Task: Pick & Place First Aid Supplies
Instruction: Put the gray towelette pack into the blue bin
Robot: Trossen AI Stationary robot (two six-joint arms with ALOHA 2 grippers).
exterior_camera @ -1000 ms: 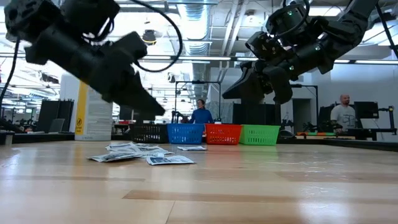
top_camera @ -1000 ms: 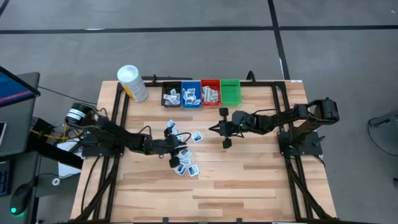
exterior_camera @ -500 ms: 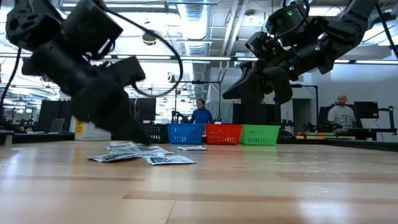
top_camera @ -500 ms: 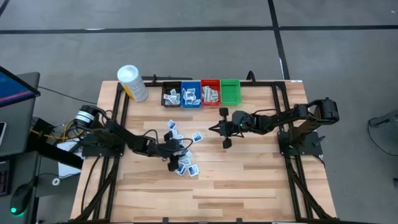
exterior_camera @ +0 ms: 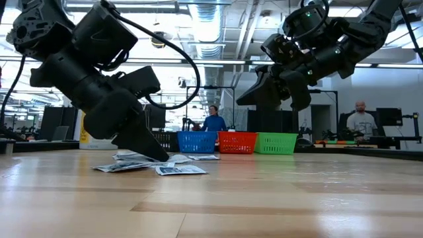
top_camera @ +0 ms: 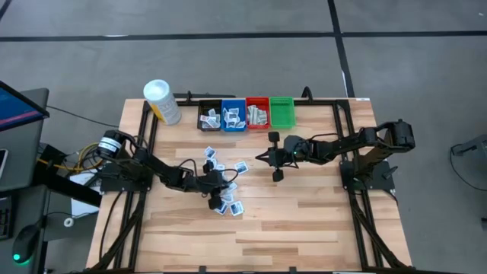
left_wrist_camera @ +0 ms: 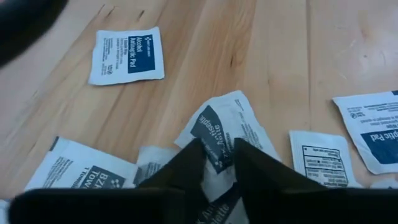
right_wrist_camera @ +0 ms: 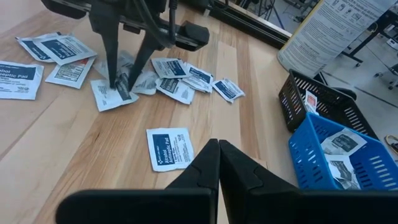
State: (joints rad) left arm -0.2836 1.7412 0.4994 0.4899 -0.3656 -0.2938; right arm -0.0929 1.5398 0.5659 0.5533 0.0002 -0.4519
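Note:
Several first aid packets (top_camera: 228, 202) lie loose on the wooden table (top_camera: 304, 221) around its middle left. They are white squares with blue marks. My left gripper (left_wrist_camera: 219, 149) has come down onto this pile (exterior_camera: 142, 162) and is part open around one white packet (left_wrist_camera: 221, 127) printed in blue. My right gripper (top_camera: 263, 156) hangs shut above the table right of the pile and holds nothing; its shut fingers (right_wrist_camera: 217, 149) show in the right wrist view. One packet (right_wrist_camera: 169, 148) lies alone on the wood under it. My left gripper has the white packet between its two parted fingers, at the packet's near part (left_wrist_camera: 217, 155). The fingers (right_wrist_camera: 115, 78) slant down onto it from the table's left side. The packet is still down among the other packets, its far end (left_wrist_camera: 233, 106) on the table.
A black bin (top_camera: 209, 118), a blue bin (top_camera: 233, 116) and a red bin (top_camera: 257, 114) at the far edge hold packets; a green bin (top_camera: 281, 112) stands beside them. A white container with a yellow stripe (top_camera: 162, 101) stands far left. Bare wood lies near and right.
My left gripper has gone down and tipped steeper, from above the pile until its fingertips reach the packets. The packets and my right gripper have kept still.

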